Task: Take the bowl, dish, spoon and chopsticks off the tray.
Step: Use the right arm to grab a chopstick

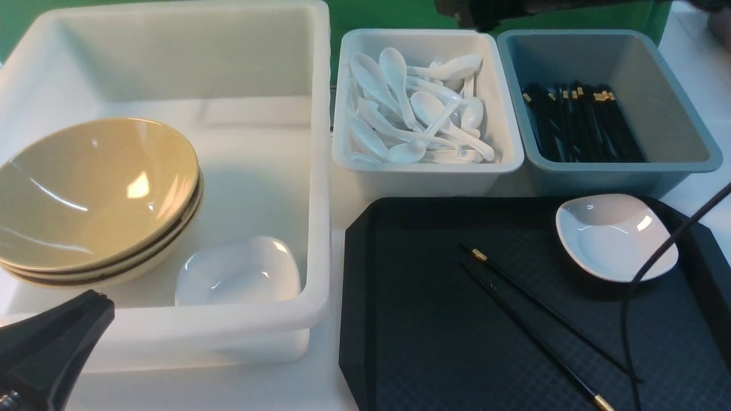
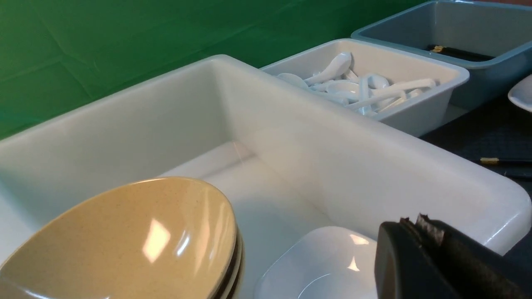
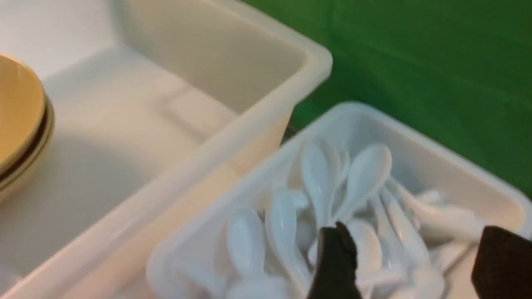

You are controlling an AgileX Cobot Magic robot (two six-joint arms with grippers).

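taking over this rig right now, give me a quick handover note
Left gripper: shut, nothing seen in it, raised by the near edge of the large white tub.
Right gripper: open, holding nothing, above the spoon tub.
Done: no bowl or spoon on the tray. The bowls are stacked in the large white tub and the spoons are piled in the spoon tub.
Left: the dish at the tray's far right corner and the chopsticks lying on its floor. The grey-blue tub behind the tray already holds chopsticks.
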